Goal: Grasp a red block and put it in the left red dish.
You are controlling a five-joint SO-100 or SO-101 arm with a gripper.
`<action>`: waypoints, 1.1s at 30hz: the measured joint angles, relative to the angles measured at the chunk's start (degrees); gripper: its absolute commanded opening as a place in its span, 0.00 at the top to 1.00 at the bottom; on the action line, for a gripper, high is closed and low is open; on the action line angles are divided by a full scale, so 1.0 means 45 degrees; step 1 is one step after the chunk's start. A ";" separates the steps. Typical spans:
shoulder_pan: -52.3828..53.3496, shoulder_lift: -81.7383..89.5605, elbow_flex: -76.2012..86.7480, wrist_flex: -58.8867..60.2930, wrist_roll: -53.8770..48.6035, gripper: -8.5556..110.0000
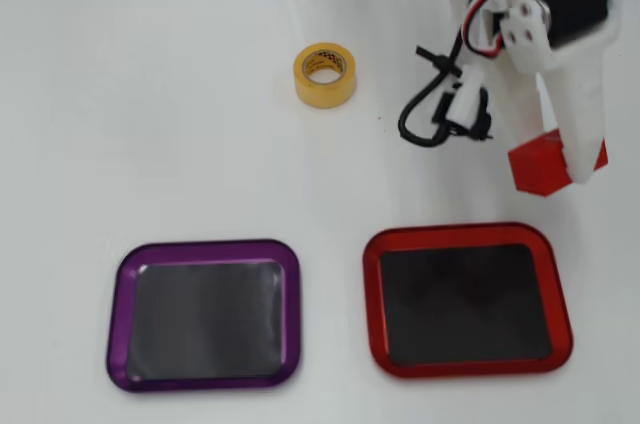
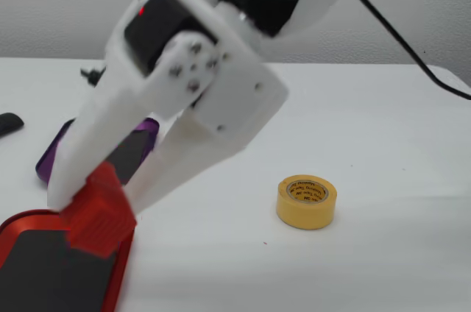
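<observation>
My gripper [image 1: 562,166] is shut on the red block [image 1: 540,164], a small bright red brick. In the overhead view it is held above the table, just beyond the far right corner of the red dish [image 1: 455,234]. In the fixed view the gripper [image 2: 96,205] holds the block [image 2: 99,216] low over the far right corner of the red dish [image 2: 18,220], which lies at the bottom left. The dish is shiny red with a dark grey flat inside and holds nothing.
A purple-rimmed tray [image 1: 205,248] of the same shape lies left of the red dish in the overhead view and behind it in the fixed view [image 2: 51,157]. A yellow tape roll [image 1: 325,74] [image 2: 307,200] stands on the white table. Black cables [image 1: 430,114] hang from the arm.
</observation>
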 measured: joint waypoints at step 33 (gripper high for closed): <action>0.0938 -0.5527 -0.6660 0.3770 0.0000 0.78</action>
